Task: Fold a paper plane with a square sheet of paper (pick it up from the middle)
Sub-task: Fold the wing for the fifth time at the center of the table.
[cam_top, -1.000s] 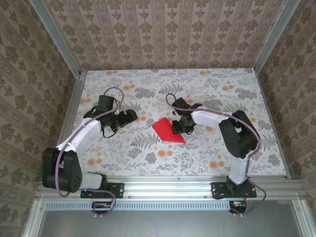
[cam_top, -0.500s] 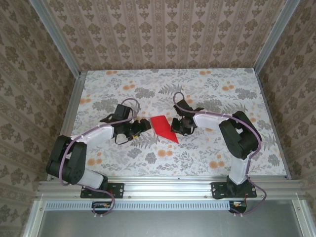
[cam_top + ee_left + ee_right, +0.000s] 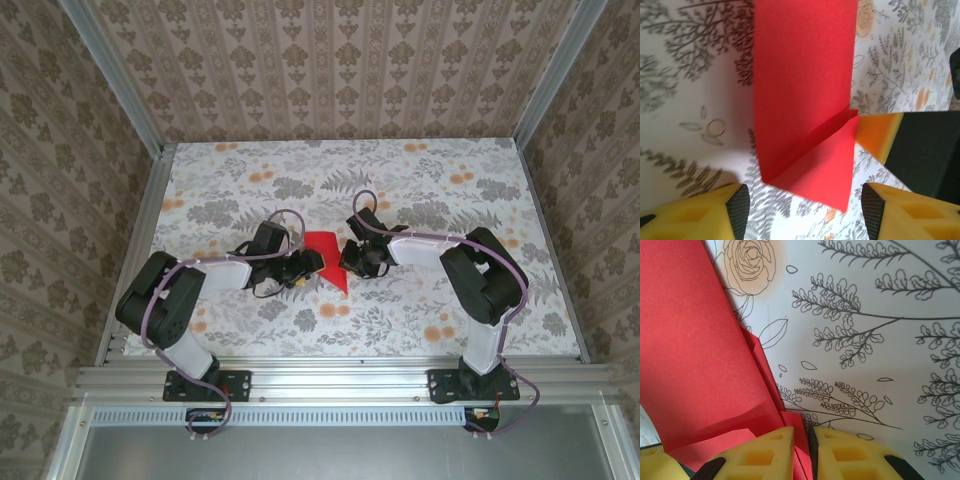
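Note:
The red sheet of paper (image 3: 324, 250) lies folded on the floral table, narrow and pointed toward the near side, between both grippers. In the left wrist view the sheet of paper (image 3: 805, 85) shows a diagonal crease, and its lower corner reaches between the fingers of my open left gripper (image 3: 802, 212). From above, the left gripper (image 3: 306, 266) sits at the paper's left edge. My right gripper (image 3: 346, 258) is at its right edge. Up close, the right gripper (image 3: 803, 452) is shut on a thin flap of the paper (image 3: 690, 355).
The floral table (image 3: 450, 190) is boxed in by aluminium posts and wallpapered walls. A metal rail (image 3: 330, 375) runs along the near edge, where both arm bases are bolted. Open tabletop extends behind and to both sides of the grippers.
My left arm has swung right to the paper and its jaws have narrowed. The right gripper has closed on the paper's edge and drawn it slightly left and back.

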Tool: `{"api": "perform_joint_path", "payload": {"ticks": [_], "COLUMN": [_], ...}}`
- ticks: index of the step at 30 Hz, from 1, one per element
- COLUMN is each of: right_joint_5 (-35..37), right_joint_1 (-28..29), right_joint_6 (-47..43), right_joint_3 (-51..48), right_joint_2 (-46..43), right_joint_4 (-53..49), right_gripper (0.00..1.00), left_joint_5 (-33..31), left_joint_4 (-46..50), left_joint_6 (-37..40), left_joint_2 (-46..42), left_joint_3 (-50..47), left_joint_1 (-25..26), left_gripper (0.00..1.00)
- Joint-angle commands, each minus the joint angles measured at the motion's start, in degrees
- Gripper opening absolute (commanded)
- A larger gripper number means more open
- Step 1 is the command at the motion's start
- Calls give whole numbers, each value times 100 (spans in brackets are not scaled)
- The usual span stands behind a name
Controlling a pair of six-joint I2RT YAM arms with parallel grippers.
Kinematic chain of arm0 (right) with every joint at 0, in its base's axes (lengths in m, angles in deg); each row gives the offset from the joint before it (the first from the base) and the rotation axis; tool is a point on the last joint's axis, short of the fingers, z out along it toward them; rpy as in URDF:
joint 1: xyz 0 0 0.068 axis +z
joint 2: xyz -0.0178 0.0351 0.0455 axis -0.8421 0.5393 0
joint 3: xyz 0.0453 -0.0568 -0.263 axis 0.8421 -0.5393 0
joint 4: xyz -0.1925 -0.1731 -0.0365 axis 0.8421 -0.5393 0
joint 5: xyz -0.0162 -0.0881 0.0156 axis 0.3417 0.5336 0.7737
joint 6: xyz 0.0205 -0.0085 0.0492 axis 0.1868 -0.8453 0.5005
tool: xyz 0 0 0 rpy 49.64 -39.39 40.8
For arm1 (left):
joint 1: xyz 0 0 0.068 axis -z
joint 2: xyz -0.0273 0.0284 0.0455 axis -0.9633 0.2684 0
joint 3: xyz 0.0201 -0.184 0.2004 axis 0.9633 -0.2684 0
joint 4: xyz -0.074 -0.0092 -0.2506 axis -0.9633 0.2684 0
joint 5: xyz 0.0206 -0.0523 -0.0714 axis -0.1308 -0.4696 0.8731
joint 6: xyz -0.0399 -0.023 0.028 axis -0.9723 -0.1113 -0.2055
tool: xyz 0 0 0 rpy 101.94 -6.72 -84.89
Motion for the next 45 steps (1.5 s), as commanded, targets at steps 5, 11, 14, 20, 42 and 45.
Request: {"api": "perform_joint_path", "payload": {"ticks": [5, 11, 14, 20, 42, 45], "right_joint_5": [-174, -280, -309, -266, -1277, -1260], "right_joint_1": [91, 90, 82, -60, -308, -315], "right_joint_6": [332, 437, 457, 290, -1214, -1200], "right_joint_3": [-209, -248, -251, -354, 28, 13], "right_joint_2": [133, 157, 149, -145, 100, 180], "right_joint_4": [248, 389, 424, 433, 572, 576], "right_gripper": [18, 18, 18, 23, 14, 14], "left_joint_5": [98, 83, 69, -93, -70, -48], "left_joint_4": [-870, -1209, -1401, -961, 1286, 1226], "left_joint_6": [-72, 22, 100, 704, 3328, 3296], "left_joint_2": [235, 399, 482, 602, 876, 888], "left_joint_3": [-81, -64, -74, 95, 1388, 1412], "left_joint_1": [80, 115, 124, 133, 170, 168], "left_gripper": [47, 35, 29, 10, 3, 3]}}
